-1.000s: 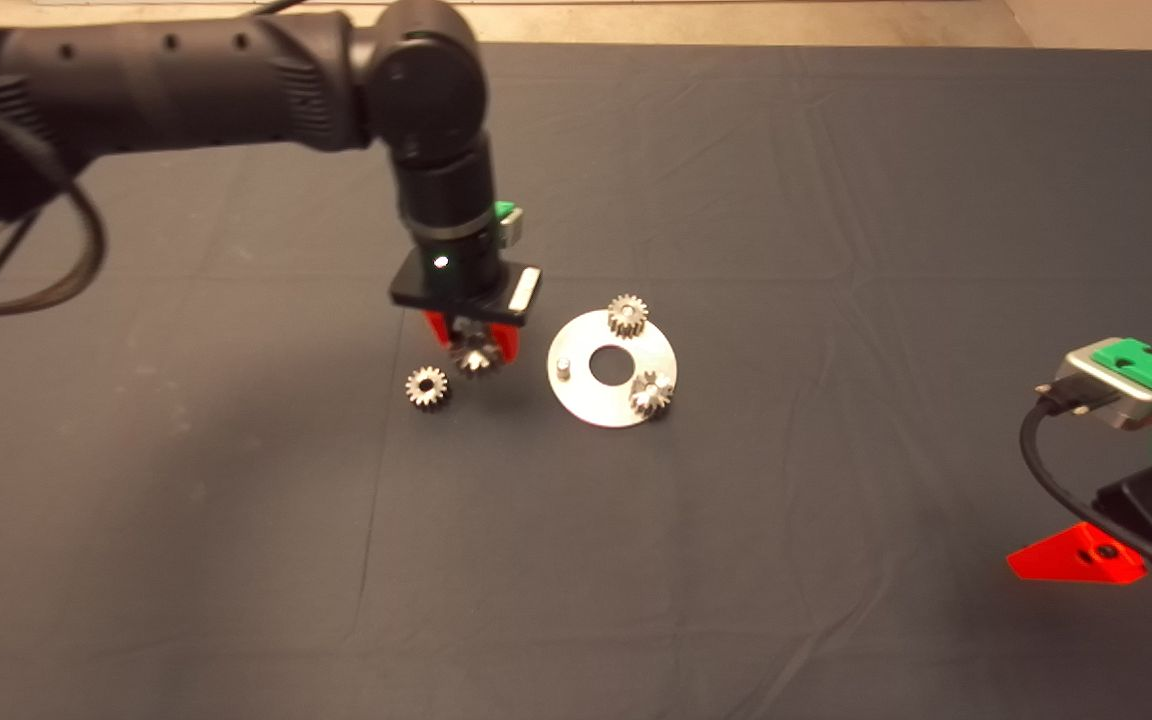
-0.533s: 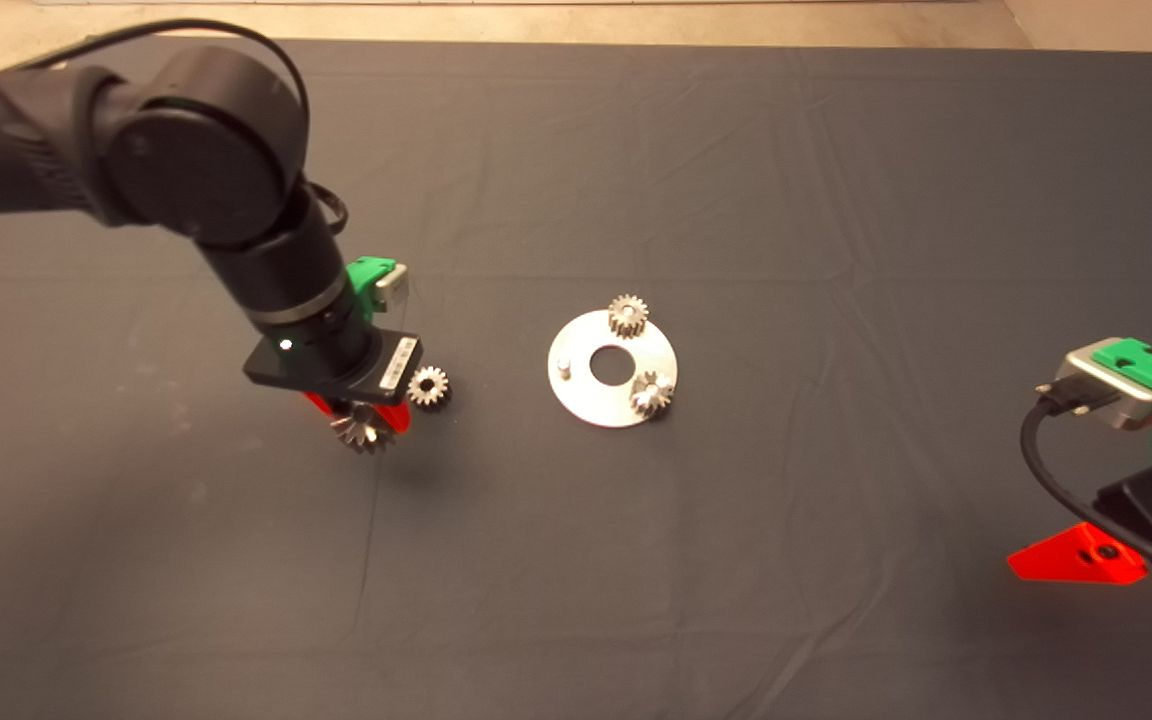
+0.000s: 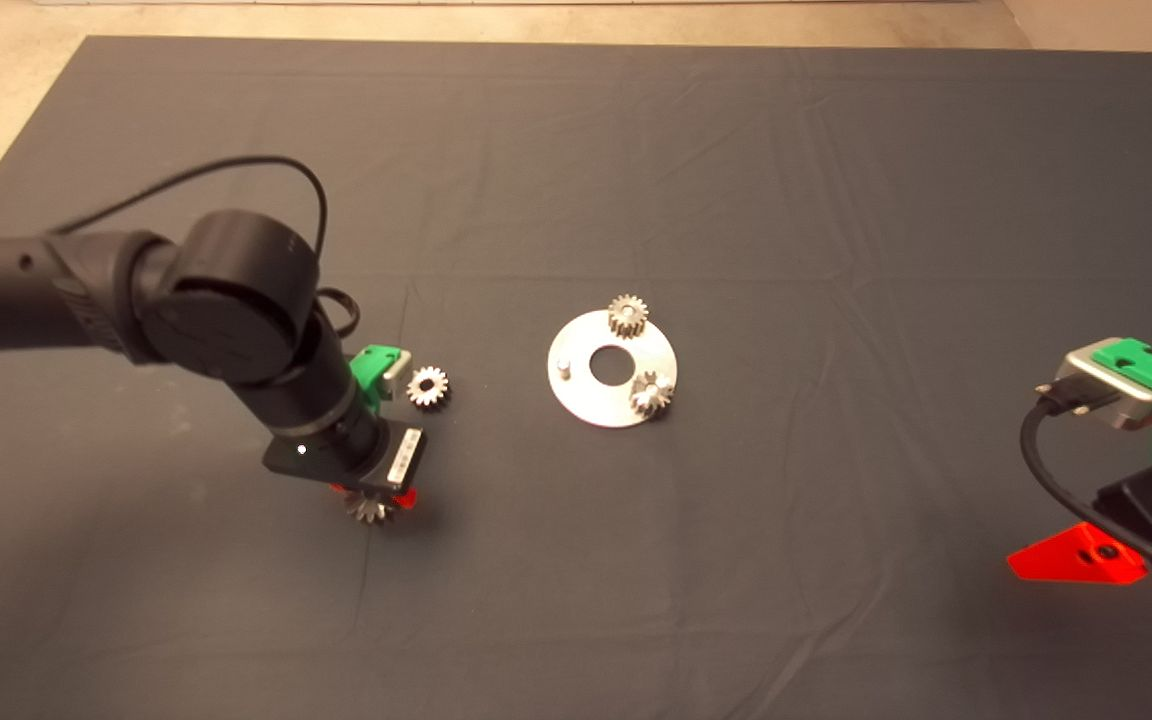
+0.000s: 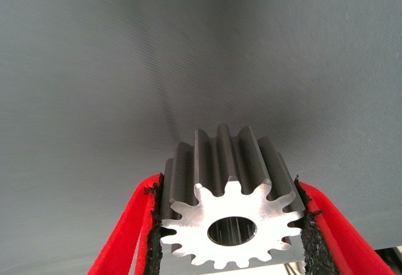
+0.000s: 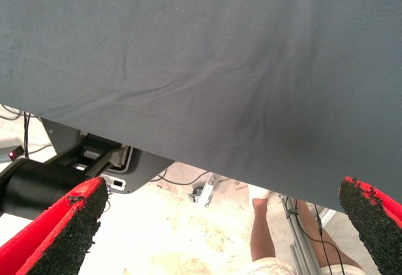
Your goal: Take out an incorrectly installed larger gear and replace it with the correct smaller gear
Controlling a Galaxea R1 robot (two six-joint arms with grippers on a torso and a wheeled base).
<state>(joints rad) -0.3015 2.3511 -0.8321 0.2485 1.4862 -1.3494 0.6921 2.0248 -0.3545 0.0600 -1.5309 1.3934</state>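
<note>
— What does the left gripper (image 4: 229,225) hold?
— The larger gear (image 4: 227,209), bright toothed steel, clamped between black pads above the mat (image 3: 736,560) (right gripper (image 5: 220,225) parked, spread wide).
— Others?
— Three small gears; the smaller gear (image 3: 427,386) lies loose.

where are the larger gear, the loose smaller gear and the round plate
larger gear (image 4: 229,221): left wrist view, flat face beside the hole
smaller gear (image 3: 427,386): head view, centre
round plate (image 3: 604,405): head view, bare near edge

Bright silver larger gear (image 4: 229,206) between red fingers (image 4: 125,231) with black pads. Dark grey mat (image 3: 736,560) beneath. Bright silver smaller gear (image 3: 427,386) nearby.
</note>
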